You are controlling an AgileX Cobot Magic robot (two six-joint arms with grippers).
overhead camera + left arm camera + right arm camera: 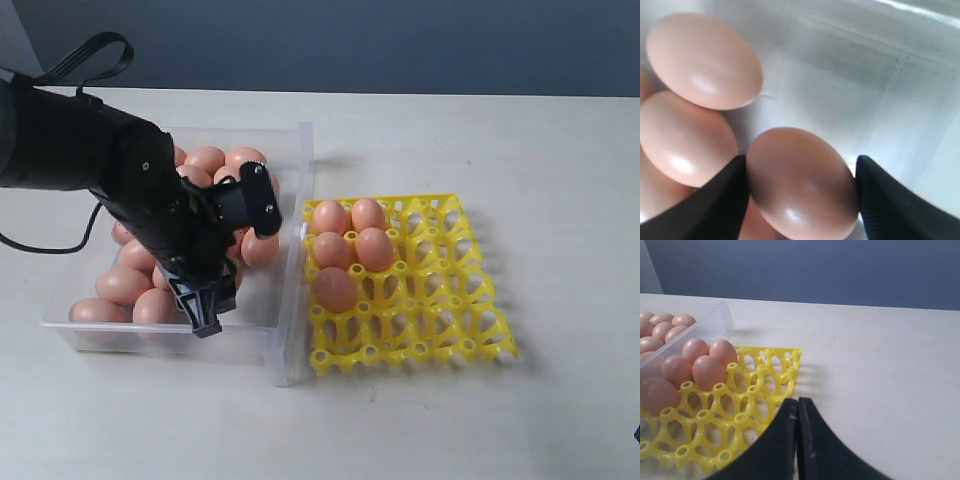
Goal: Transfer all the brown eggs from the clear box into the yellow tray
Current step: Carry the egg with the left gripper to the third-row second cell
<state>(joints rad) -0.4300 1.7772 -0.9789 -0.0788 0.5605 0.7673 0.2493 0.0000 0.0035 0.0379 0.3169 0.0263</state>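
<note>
my left gripper (205,312), a matte black claw on a thick black arm, hung nose-down inside the clear box (292,300), a large shallow rectangular bin of transparent colourless plastic with low straight walls and a glossy floor. its two fingers (715,205), dark and finely textured, stood wide apart with one egg (800,185) between them. both fingers lay against its shell, gripping it. that egg was held on its side above the box floor, its long axis slanting across the line between my fingers rather than along it.

the other brown eggs (125,285), smooth, matte, orange-brown ovals, all alike, were heaped in the box on the side away from the tray and along its far wall. they touched one another and lay on their sides at mixed angles. two of them (702,60) rested just beside the egg between my fingers.

the yellow tray (440,300), a bright plastic openwork grid of round cups with raised pegs, sat on the pale matte table (520,130), its edge against the box wall. five eggs (352,250) stood on end in cups at the tray's far corner nearest the box, rounded tips up: two, two, then one.

my right gripper (797,440) hovered well above the table by the tray, its smooth black fingers pressed flat together with nothing between them.
</note>
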